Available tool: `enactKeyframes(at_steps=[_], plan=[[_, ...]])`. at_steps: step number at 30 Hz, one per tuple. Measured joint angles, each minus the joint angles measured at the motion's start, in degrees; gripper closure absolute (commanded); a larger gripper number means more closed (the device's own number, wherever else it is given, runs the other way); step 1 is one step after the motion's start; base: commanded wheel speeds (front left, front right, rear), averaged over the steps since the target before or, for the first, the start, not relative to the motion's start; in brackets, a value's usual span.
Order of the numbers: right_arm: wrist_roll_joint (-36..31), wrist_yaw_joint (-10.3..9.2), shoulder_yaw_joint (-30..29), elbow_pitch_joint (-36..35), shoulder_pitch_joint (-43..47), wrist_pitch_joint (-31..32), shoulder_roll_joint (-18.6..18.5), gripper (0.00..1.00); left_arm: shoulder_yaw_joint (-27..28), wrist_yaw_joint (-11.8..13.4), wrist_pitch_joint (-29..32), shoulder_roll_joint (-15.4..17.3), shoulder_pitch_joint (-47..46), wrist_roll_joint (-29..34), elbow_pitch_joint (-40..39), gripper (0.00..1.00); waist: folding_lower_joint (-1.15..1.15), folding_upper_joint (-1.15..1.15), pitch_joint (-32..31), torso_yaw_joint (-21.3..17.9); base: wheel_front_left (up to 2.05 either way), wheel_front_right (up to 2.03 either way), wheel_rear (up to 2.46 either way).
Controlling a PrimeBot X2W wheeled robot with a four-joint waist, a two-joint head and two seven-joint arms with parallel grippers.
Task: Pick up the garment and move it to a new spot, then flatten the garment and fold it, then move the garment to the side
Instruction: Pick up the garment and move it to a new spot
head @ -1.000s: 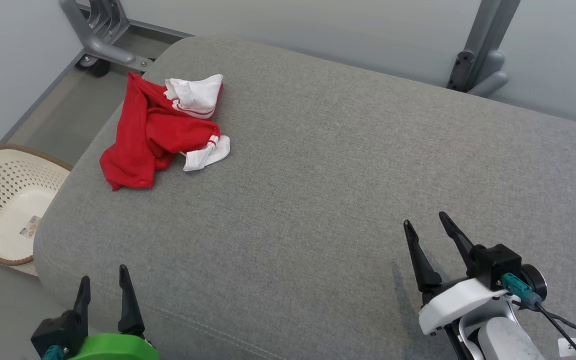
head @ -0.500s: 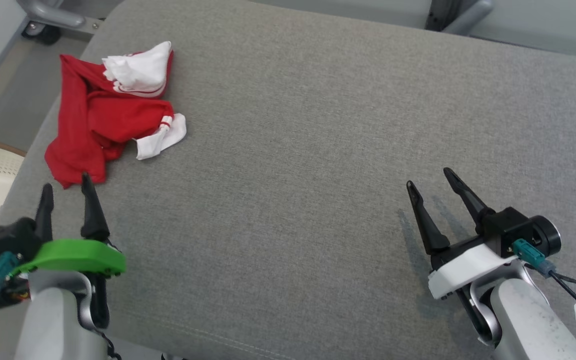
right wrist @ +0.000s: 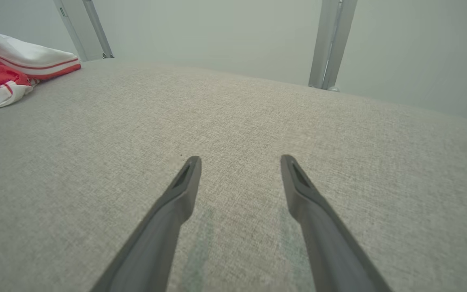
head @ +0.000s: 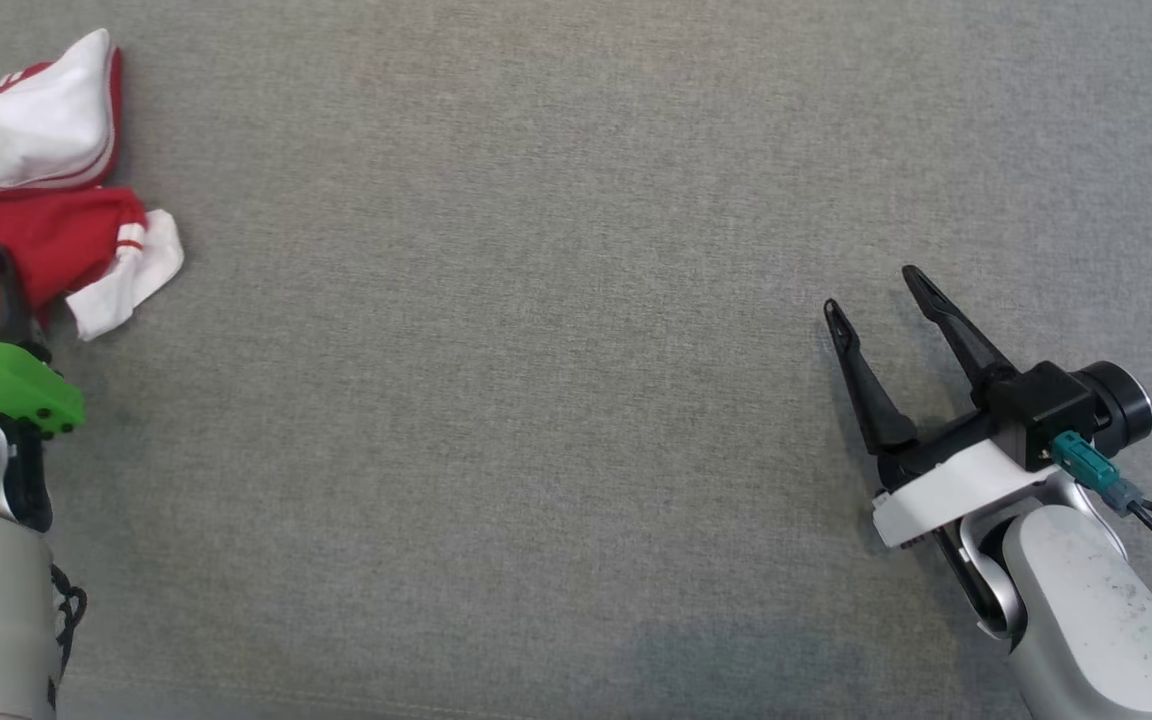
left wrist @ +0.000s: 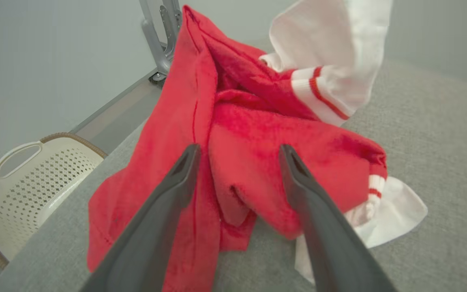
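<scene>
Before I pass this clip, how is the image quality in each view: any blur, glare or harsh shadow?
Head view: flat, even light on the cushion, no glare. Left wrist view: the garment sits very close, red folds fairly crisp, its white sleeve at the top softly blurred. Right wrist view: cushion weave sharp, two pale finger shadows on it, no glare.

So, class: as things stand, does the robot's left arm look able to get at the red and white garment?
Probably yes. The left gripper is open and points straight at the garment, close by, with nothing between them on the grey cushion.
</scene>
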Motion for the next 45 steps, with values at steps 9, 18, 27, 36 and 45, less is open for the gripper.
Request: enactKeyframes(at_steps=[9, 18, 27, 36, 45], plan=[[0.52, 0.0, -0.26, -0.44, -1.05, 0.0, 0.29, 0.0, 2.22, 3.1, 4.27, 3.47, -5.57, -2.45, 10.6, 1.0, 0.0, 0.0, 4.07, -5.29, 0.0, 0.0, 0.0], [1.43, 0.0, -0.96, 0.73, -0.52, 0.0, 3.79, 0.0, -1.77, 0.34, -1.01, 2.57, -8.2, -1.27, 8.06, 1.0, 0.0, 0.0, 1.97, -7.76, 0.0, 0.0, 0.0], [2.35, 0.0, -1.04, 2.65, 1.64, 0.0, 7.01, 0.0, -15.58, -0.52, -1.82, -7.5, -6.81, -4.68, -7.5, 1.0, 0.0, 0.0, -4.61, -8.32, 0.0, 0.0, 0.0], [2.43, 0.0, -2.02, 3.64, 3.73, 0.0, 8.37, 0.0, -35.75, -0.57, -1.81, -12.6, 3.53, -14.71, -23.94, 1.0, 0.0, 0.0, -9.01, -12.22, 0.0, 0.0, 0.0], [2.96, 0.0, -1.51, 4.08, 4.08, 0.0, 9.59, 0.0, -37.61, 1.05, -1.85, -12.84, 9.5, -11.85, -21.04, 0.01, 0.0, 0.0, -10.43, -17.14, 0.0, 0.0, 0.0]])
